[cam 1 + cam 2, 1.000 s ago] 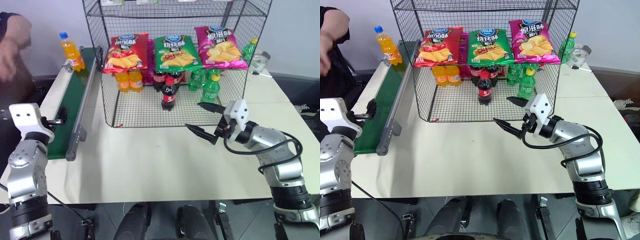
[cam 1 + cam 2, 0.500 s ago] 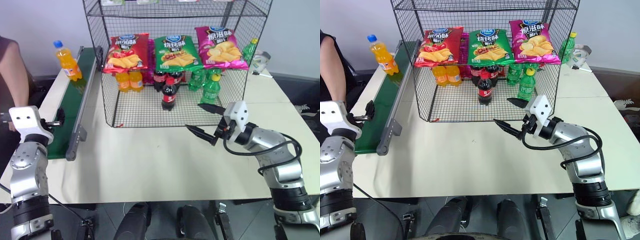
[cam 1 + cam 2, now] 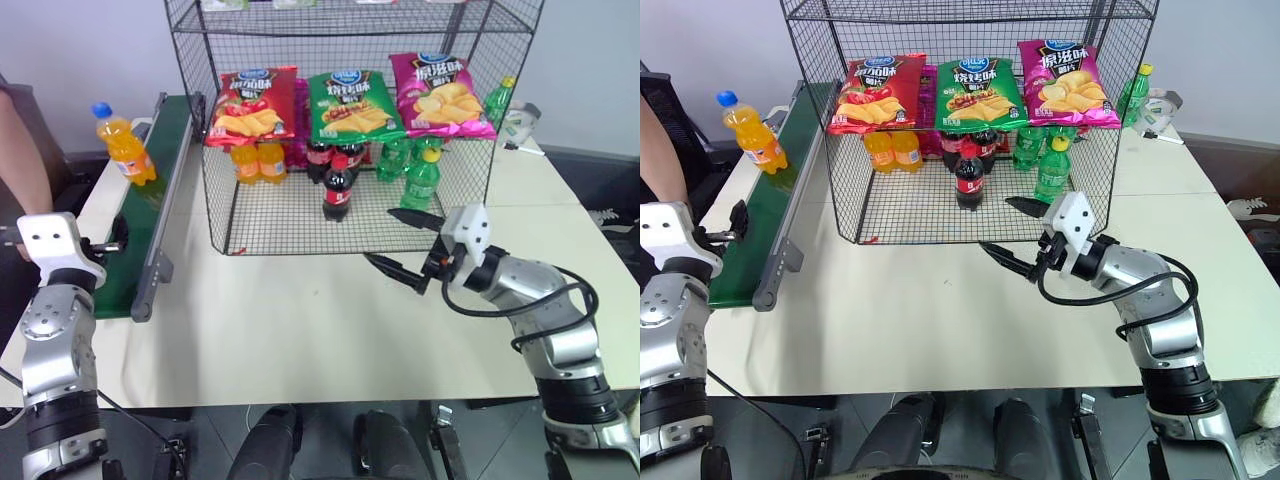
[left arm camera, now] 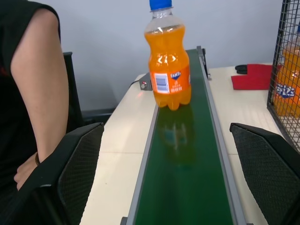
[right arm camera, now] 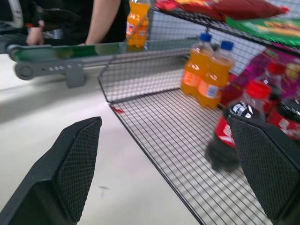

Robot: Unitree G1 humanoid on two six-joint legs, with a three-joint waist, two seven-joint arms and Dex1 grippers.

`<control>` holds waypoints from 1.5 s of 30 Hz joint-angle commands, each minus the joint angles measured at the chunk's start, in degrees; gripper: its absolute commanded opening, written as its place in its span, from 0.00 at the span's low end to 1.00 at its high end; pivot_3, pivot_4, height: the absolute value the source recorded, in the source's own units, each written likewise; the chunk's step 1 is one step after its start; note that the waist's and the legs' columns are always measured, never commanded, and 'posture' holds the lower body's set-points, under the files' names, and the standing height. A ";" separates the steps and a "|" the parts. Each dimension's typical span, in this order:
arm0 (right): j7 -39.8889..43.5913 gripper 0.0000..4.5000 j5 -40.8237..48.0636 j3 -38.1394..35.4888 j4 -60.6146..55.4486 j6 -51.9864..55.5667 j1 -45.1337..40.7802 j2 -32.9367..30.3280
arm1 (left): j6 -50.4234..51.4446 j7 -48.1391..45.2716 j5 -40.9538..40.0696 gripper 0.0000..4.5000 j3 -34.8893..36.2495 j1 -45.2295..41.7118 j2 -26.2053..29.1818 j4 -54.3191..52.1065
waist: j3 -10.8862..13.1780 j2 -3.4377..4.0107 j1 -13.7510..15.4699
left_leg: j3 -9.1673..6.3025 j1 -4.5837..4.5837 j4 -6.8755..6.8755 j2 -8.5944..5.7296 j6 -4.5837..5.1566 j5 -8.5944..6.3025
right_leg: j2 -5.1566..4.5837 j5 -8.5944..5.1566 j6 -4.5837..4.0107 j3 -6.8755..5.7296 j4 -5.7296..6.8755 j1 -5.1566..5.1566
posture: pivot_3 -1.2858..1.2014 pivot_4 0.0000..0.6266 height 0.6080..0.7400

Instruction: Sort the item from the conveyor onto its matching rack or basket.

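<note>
The item, an orange soda bottle with a blue cap, stands upright on the dark-green conveyor at the table's left, far up the belt. My left gripper is open at the belt's near end, facing up the belt with the bottle well ahead of it. The black wire rack stands at the table's middle back. In front of the rack's lower tier my right gripper hangs open and empty, pointing left.
Three chip bags lie on the rack's middle tier. Below stand orange bottles, cola bottles and green bottles. A person's arm is beside the conveyor's left. Bare tabletop lies in front of the rack.
The orange bottle has travelled down the belt toward my left gripper. The person's hand has drawn back to the left. My left arm has hardly moved; my right gripper has shifted slightly left.
</note>
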 commanded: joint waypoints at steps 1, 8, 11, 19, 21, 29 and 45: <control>-0.52 1.00 1.54 -0.14 -3.64 0.52 0.21 0.61 | -1.78 0.23 0.35 1.00 0.51 -0.87 0.67 -0.08 | 0.00 0.00 0.00 | 0.00 0.00 0.00 0.00 0.00 0.00 | 0.00 0.00 0.00 0.00 0.00 0.00 | 0.52 0.24 1.00; -0.72 1.00 1.88 0.16 -4.46 1.34 0.56 0.63 | -2.15 0.29 -0.40 1.00 1.34 -0.44 0.44 0.00 | 0.00 0.00 0.01 | 0.00 0.00 0.01 0.00 0.00 0.00 | 0.00 0.00 0.00 0.00 0.00 0.00 | 0.52 0.24 1.00; -0.42 1.00 1.96 0.16 -4.23 1.29 0.62 0.56 | -1.91 0.33 -1.23 1.00 1.67 -0.08 0.05 -0.53 | 0.00 0.00 0.00 | 0.00 0.00 0.00 0.00 0.00 0.00 | 0.00 0.00 0.00 0.00 0.00 0.00 | 0.52 0.24 1.00; -0.09 1.00 1.66 0.37 -3.46 0.87 0.32 0.70 | -1.24 0.24 -3.82 1.00 2.40 0.01 -0.86 -1.41 | 0.00 -0.01 0.00 | 0.00 0.00 0.01 0.00 0.00 0.00 | 0.00 0.00 0.00 -0.01 0.00 0.00 | 0.52 0.24 1.00; -0.16 1.00 1.56 0.46 -3.30 0.84 0.08 0.79 | -1.16 0.40 -4.53 1.00 2.61 -0.07 -0.87 -1.50 | 0.00 -0.01 0.00 | 0.00 0.00 0.01 0.00 0.00 0.00 | 0.00 0.00 0.00 -0.01 0.00 0.00 | 0.52 0.24 1.00; -0.68 1.00 1.34 0.80 -3.42 1.28 -0.61 1.00 | -1.10 0.60 -5.41 1.00 2.69 -0.22 -0.36 -1.34 | 0.00 -0.01 0.00 | 0.00 0.00 0.01 0.00 0.00 0.00 | 0.00 0.00 0.00 0.00 0.00 0.00 | 0.52 0.24 1.00; -0.98 1.00 1.56 0.54 -4.35 2.03 -0.07 0.73 | -1.35 1.16 -5.53 0.71 2.96 -0.10 0.03 -1.86 | 0.00 -0.01 0.03 | 0.00 0.00 0.01 0.00 0.00 0.00 | 0.00 0.00 0.00 -0.01 0.00 0.00 | 0.52 0.24 1.00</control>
